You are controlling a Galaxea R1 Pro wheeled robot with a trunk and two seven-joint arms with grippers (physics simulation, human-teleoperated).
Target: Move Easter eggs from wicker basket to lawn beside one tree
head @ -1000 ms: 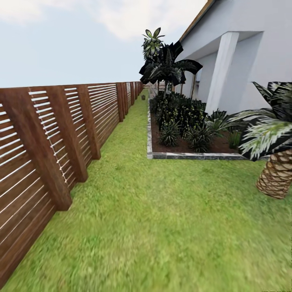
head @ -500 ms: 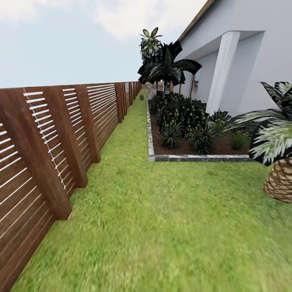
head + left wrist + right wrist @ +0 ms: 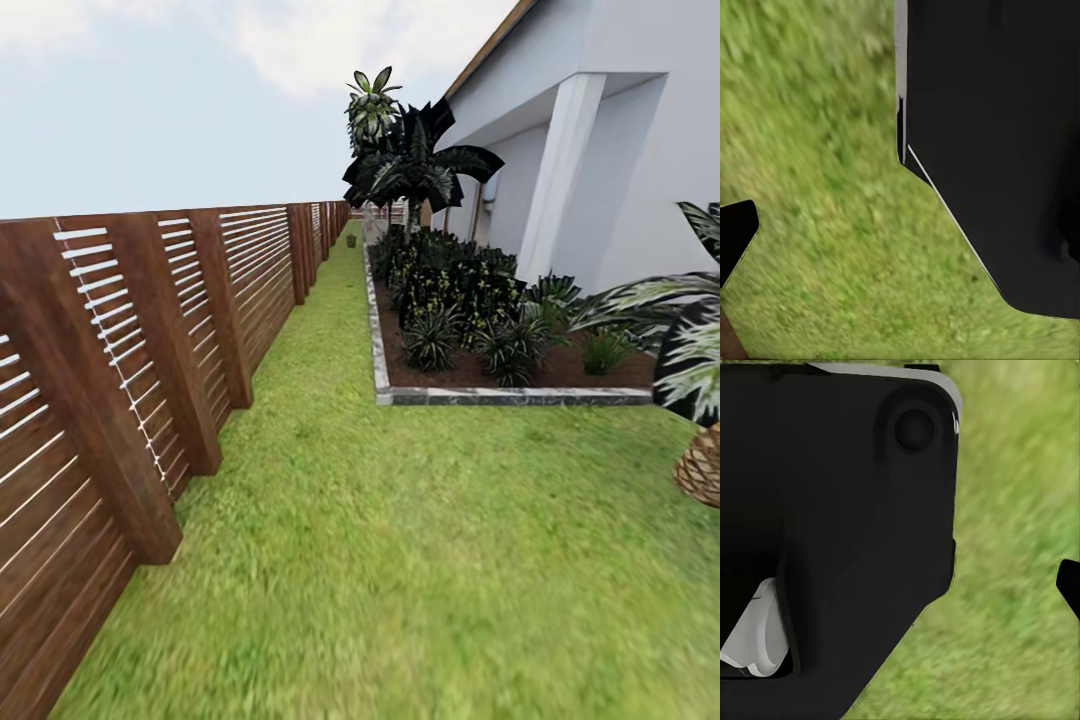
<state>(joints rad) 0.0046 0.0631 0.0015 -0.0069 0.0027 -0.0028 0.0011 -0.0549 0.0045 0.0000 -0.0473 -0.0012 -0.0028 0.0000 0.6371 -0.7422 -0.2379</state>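
Observation:
The lawn stretches ahead as a long green strip between a fence and a planting bed. The Easter eggs and the wicker basket are out of view, and so are the tall grey tree trunks. Far down the strip sits a small dark object, too small to identify. In the left wrist view a black fingertip hangs over grass beside a large black part of the robot. In the right wrist view a black fingertip shows at the edge, next to a black robot part.
A brown slatted wooden fence runs along the left. A grey stone kerb borders a bed of dark shrubs beside the white house. A short brown-trunked palm stands at the right edge.
The whole head view has shifted: the bed and the short palm slide right and the fence posts draw nearer, so the camera has moved. Nothing in the garden itself has moved.

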